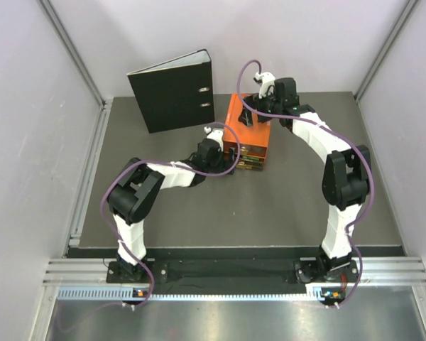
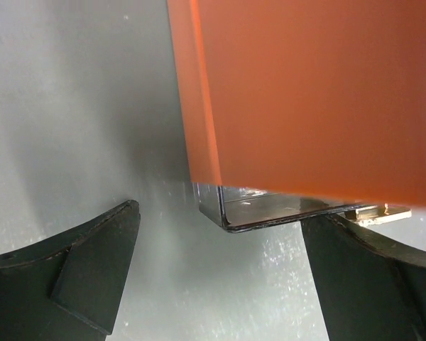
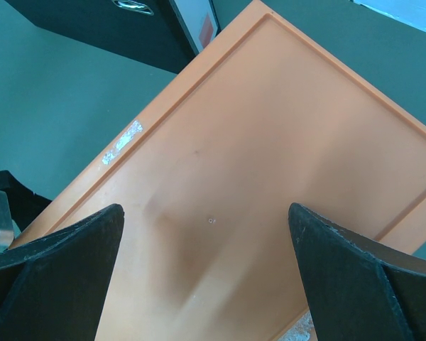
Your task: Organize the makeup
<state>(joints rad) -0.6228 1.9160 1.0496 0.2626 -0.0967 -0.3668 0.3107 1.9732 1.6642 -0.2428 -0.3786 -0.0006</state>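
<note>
The orange drawer box (image 1: pixel 250 126) stands at the middle back of the table, with clear drawers (image 1: pixel 248 162) pulled out at its front. Small dark and gold makeup items (image 1: pixel 250 165) lie in the drawers, too small to tell apart. My left gripper (image 1: pixel 227 152) is open at the box's left front corner. In the left wrist view (image 2: pixel 221 217) its jaws stand on either side of a clear drawer corner (image 2: pixel 231 213), with a gold edge (image 2: pixel 380 213) beside it. My right gripper (image 1: pixel 260 112) is open and empty just above the box top (image 3: pixel 270 142). The tubes and the stick are out of view.
A black ring binder (image 1: pixel 174 92) stands upright behind and left of the box; its corner shows in the right wrist view (image 3: pixel 128 25). White walls close in the grey table (image 1: pixel 270 213) on three sides.
</note>
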